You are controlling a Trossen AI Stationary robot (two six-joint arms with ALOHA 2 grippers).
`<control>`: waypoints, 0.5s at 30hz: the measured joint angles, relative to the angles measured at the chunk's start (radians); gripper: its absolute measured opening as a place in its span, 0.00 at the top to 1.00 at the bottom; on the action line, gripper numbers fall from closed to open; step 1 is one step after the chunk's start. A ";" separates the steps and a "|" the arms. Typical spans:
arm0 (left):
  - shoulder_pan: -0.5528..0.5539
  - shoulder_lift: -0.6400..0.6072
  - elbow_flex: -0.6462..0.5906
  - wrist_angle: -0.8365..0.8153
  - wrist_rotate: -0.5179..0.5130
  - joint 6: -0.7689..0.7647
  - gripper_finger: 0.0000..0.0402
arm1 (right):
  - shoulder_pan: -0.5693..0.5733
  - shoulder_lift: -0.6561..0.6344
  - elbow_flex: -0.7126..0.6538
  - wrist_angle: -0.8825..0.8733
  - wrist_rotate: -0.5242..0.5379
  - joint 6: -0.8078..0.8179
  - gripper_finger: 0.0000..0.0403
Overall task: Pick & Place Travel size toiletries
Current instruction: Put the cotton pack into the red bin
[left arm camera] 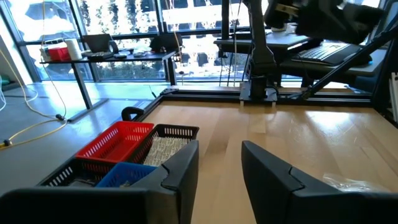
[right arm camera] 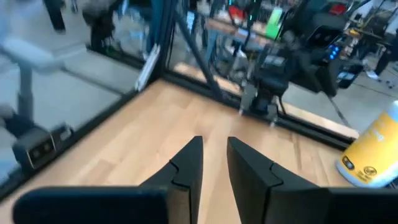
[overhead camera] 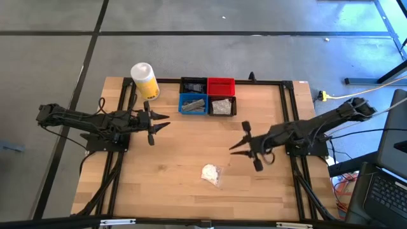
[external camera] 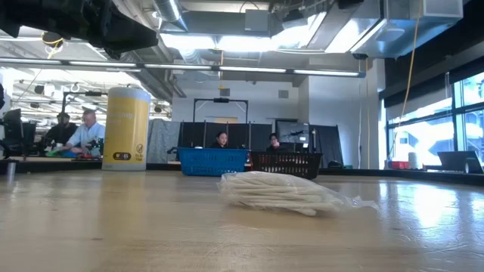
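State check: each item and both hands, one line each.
white wad in clear wrap: lying loose on the table, untouched
left hand: jaws apart, empty, above the table near the bins
right hand: jaws apart, empty, up and to the right of the wad
yellow container: upright
blue bin: holds grey strips

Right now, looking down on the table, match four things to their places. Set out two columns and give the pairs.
Things:
1. yellow container
2. white wad
3. red bin
4. blue bin

Places:
A. alone on the bare wood, nearer the right arm
B. back row of the bins, right side
C. front row of the bins, left side
D. back of the table, left of the bins

Pairs: 1-D, 2-A, 3-B, 4-C
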 joint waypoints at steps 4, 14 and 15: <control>0.000 0.000 0.000 0.000 0.000 0.000 0.72 | 0.063 0.098 0.053 -0.013 0.110 -0.075 0.80; 0.000 0.000 0.000 0.000 0.000 0.000 0.72 | 0.182 0.326 0.184 -0.149 0.308 -0.151 0.73; 0.000 0.000 0.000 0.000 0.000 0.000 0.72 | 0.192 0.341 0.185 -0.151 0.315 -0.142 0.72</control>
